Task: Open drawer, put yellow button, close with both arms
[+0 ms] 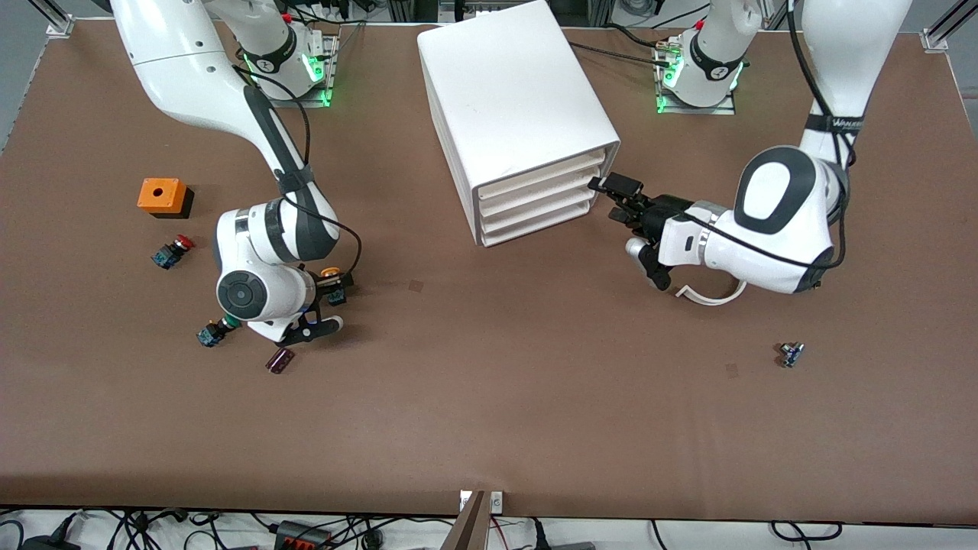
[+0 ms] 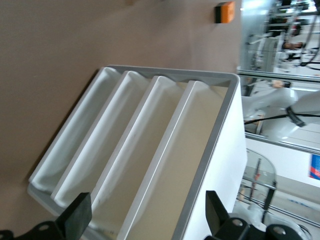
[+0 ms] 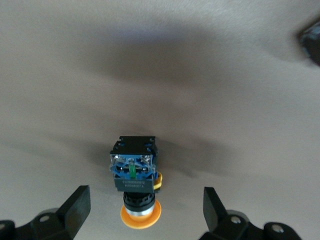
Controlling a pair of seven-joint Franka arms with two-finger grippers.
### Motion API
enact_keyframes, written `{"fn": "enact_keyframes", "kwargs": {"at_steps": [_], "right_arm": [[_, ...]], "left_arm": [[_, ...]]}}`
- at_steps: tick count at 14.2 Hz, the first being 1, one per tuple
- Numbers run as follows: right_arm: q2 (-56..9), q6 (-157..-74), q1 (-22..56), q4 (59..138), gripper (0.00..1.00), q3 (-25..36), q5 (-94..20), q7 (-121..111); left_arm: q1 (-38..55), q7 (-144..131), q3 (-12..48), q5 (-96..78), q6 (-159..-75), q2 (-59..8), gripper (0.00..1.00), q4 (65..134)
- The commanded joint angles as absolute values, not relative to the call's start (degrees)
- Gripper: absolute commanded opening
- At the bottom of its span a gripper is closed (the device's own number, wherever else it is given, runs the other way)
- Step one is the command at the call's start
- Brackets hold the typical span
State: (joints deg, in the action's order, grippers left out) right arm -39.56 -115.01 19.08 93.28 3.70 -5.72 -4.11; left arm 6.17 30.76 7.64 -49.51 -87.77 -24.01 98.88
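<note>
I see all drawers [image 2: 165,165] shut; my left gripper [image 1: 611,200] gapes before them, right gripper [image 3: 145,212] wide astride the button [image 3: 136,187].

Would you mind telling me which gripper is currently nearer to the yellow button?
The right. The right gripper hangs open right above the yellow button, its fingers either side. The left gripper is at the drawer front, toward the left arm's end.
</note>
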Motion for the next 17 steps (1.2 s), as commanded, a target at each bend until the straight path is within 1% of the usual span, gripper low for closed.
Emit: {"fn": "enact_keyframes", "kwargs": {"at_steps": [1,4,5,7,9,12,13,14,15,17], "right_arm": [[-40.2,-115.7,19.7,93.3,1.0,4.0,-6.5,-3.3],[-41.0,-117.3,20.7,93.7,1.0,4.0,-6.5,-3.4],[-41.5,-117.9,21.0,93.7,1.0,3.9,-6.5,-3.4],[-41.7,-118.0,21.2,93.7,1.0,4.0,-6.5,-3.4],[-41.7,-117.7,21.2,93.7,0.98,4.0,-6.5,-3.4],[-41.5,-117.1,20.9,93.7,0.68,4.0,-6.5,-3.4],[-41.1,-116.4,20.6,93.6,0.53,4.0,-6.5,-3.3],[-41.0,-115.6,20.6,93.5,0.49,4.0,-6.5,-3.3],[-40.8,-115.4,20.6,93.5,0.42,4.0,-6.5,-3.3],[-39.9,-114.8,20.6,93.2,0.2,4.0,-6.5,-3.3]], "left_arm": [[6.0,38.3,7.7,-57.3,-87.9,-24.8,1.0,103.4],[5.4,45.1,7.7,-60.4,-88.9,-25.0,0.98,107.6],[4.3,47.7,7.7,-61.7,-89.1,-25.8,0.93,108.5],[3.6,50.4,7.8,-63.9,-89.0,-26.7,0.9,110.4],[3.6,51.3,7.8,-65.8,-88.6,-26.5,0.8,112.9],[4.5,55.4,7.9,-68.7,-88.4,-26.8,0.71,116.4],[4.5,57.0,8.4,-70.6,-88.4,-26.9,0.67,118.2],[4.0,57.6,9.7,-71.3,-88.5,-27.0,0.66,118.6],[3.9,57.6,10.0,-71.5,-88.4,-26.8,0.65,119.5],[3.7,57.6,10.1,-71.5,-88.2,-26.7,0.61,119.8]]}}
